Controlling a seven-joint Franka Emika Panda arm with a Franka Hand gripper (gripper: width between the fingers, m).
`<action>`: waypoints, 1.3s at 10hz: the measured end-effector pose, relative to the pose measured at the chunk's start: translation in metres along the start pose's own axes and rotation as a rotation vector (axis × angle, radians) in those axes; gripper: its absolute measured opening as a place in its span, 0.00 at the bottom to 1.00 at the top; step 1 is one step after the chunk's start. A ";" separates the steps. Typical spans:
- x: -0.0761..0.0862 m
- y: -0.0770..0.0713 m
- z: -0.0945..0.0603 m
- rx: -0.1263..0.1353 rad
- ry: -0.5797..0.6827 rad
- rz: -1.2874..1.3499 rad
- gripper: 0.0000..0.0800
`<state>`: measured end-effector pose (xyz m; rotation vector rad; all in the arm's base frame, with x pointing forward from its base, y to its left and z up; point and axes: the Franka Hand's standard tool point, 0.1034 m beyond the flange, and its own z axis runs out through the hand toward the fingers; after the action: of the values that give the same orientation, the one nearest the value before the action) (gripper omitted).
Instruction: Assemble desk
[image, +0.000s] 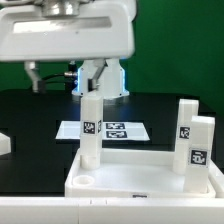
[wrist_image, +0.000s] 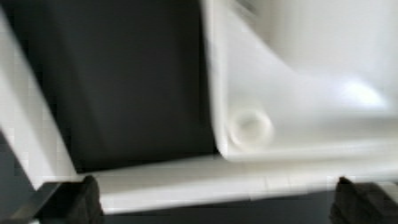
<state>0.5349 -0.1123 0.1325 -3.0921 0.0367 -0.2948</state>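
The white desk top (image: 140, 178) lies at the front of the table. Three white tagged legs stand upright on it: one near its left end (image: 91, 128) and two at its right end (image: 187, 124) (image: 202, 146). An open round socket (image: 85, 183) shows at the front left corner. My gripper (image: 100, 88) hangs low near the desk top's left front. In the wrist view its two dark fingertips (wrist_image: 71, 200) stand wide apart, so the gripper (wrist_image: 222, 200) is open and holds nothing. Blurred white desk plastic with a round socket (wrist_image: 249, 128) fills that view, and a white edge (wrist_image: 214, 172) runs across between the fingertips.
The marker board (image: 120, 131) lies flat on the black table behind the desk top. A small white part (image: 4, 143) shows at the exterior view's left edge. The big white arm body (image: 65, 30) fills the top of that view. A white strip (wrist_image: 27, 110) crosses the wrist view's side.
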 end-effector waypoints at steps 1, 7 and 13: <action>-0.016 0.021 0.009 -0.010 -0.028 -0.062 0.81; -0.034 0.051 0.025 -0.044 -0.101 -0.406 0.81; -0.049 0.074 0.044 -0.028 -0.288 -0.434 0.81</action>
<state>0.4939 -0.1837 0.0770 -3.1023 -0.6458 0.1471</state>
